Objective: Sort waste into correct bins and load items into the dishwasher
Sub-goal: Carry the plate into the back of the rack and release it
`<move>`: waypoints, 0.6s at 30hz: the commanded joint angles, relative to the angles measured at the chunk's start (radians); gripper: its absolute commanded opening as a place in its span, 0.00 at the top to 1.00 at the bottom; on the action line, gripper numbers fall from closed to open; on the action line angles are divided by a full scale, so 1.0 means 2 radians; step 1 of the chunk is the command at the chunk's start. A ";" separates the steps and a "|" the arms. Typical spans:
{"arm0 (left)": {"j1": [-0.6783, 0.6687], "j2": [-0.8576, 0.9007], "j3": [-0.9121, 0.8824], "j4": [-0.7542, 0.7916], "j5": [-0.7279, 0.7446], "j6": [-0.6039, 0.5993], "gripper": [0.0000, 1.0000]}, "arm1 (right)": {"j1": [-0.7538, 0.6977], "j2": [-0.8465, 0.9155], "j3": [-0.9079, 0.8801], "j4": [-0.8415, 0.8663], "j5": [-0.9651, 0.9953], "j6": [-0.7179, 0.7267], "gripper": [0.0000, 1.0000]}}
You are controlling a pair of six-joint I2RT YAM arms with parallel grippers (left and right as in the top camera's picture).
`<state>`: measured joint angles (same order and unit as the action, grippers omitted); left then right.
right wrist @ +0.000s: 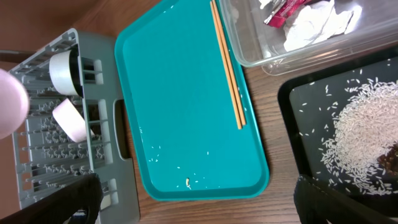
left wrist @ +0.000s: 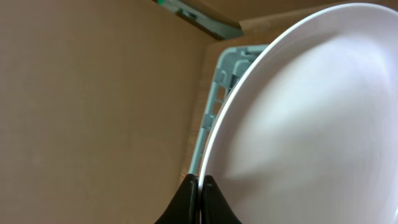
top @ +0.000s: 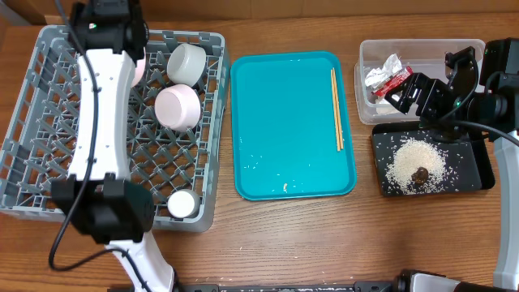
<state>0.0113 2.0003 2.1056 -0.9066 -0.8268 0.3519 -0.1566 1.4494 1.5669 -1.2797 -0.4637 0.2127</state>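
My left gripper [left wrist: 200,186] is shut on the rim of a large white plate [left wrist: 311,118], held on edge over the far left corner of the grey dishwasher rack [top: 49,122]. From overhead only a pale sliver of that plate [top: 139,69] shows beside the arm. Two bowls [top: 186,63] [top: 177,108] and a small cup [top: 182,203] stand in the rack. Wooden chopsticks [top: 336,109] lie on the teal tray [top: 276,162]. My right gripper [top: 399,96] hangs open and empty over the near edge of the clear tub [top: 422,49], which holds the red-and-silver wrapper [top: 388,79]. Rice [top: 415,162] and a brown lump [top: 420,173] lie on the black tray [top: 478,174].
A few stray rice grains [right wrist: 189,182] dot the teal tray's near end. Bare wooden table [top: 292,235] runs along the front. The left arm [top: 101,122] stretches across the rack's left half. A cardboard wall [left wrist: 93,112] rises behind the rack.
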 commanded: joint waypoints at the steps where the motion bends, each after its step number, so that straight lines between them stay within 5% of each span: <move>1: 0.001 0.031 0.004 0.014 -0.035 0.011 0.96 | -0.002 0.001 0.002 0.001 0.002 -0.002 0.00; 18: 0.001 0.099 0.004 0.021 -0.002 0.011 0.92 | -0.002 0.001 0.002 0.001 0.002 -0.002 0.00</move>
<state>0.0113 2.1624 2.1052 -0.8581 -0.8452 0.3748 -0.1566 1.4494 1.5669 -1.2797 -0.4637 0.2127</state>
